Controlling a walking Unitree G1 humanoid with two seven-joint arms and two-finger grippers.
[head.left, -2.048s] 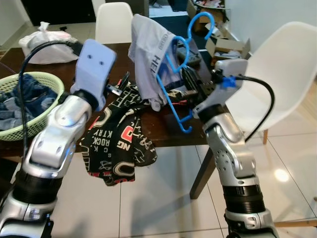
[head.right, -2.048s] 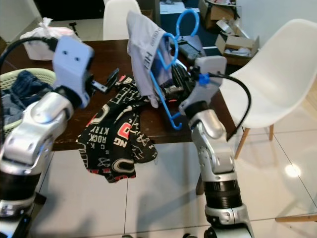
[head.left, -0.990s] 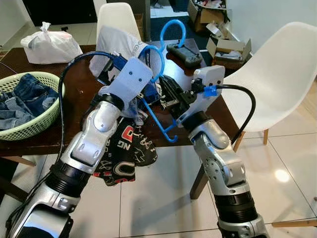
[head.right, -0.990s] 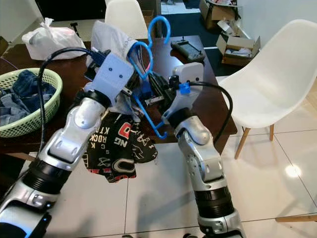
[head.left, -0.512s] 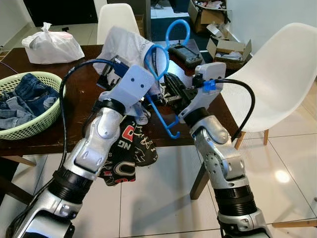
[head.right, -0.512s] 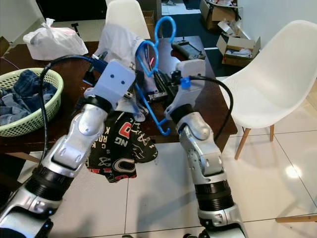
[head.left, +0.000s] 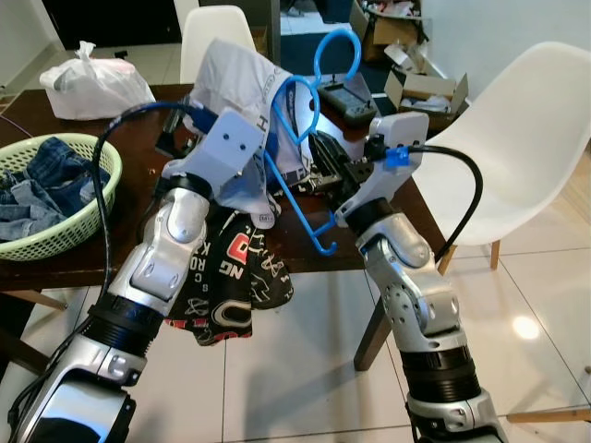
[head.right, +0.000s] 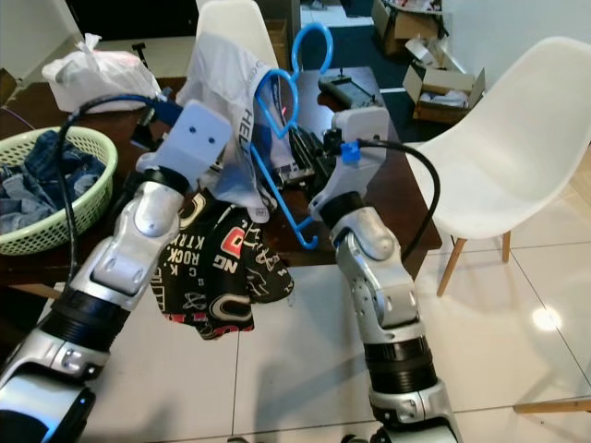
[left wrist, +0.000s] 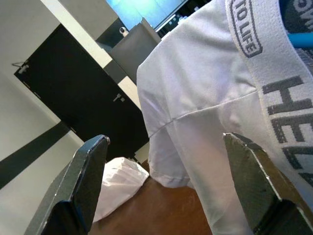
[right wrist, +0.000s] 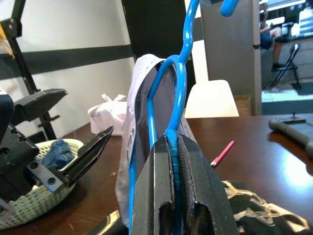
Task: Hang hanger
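blue hanger [head.left: 300, 138] clamped in right gripper [right wrist: 174, 147] jaws, left gripper [left wrist: 166, 181] jaws now wide beside white garment [head.left: 242, 92]

Head pair downward over table [head.left: 55, 268]; wrist cameras close (along fingers).

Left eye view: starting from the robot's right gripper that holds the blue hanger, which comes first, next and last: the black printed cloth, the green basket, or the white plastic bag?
From the right gripper, shut on the blue hanger:
1. Black printed cloth, just to its left, draped over the table's near edge.
2. White plastic bag, at the table's far left corner.
3. Green basket, at the table's left end.
The bag and basket are nearly level, so that order is uncertain.
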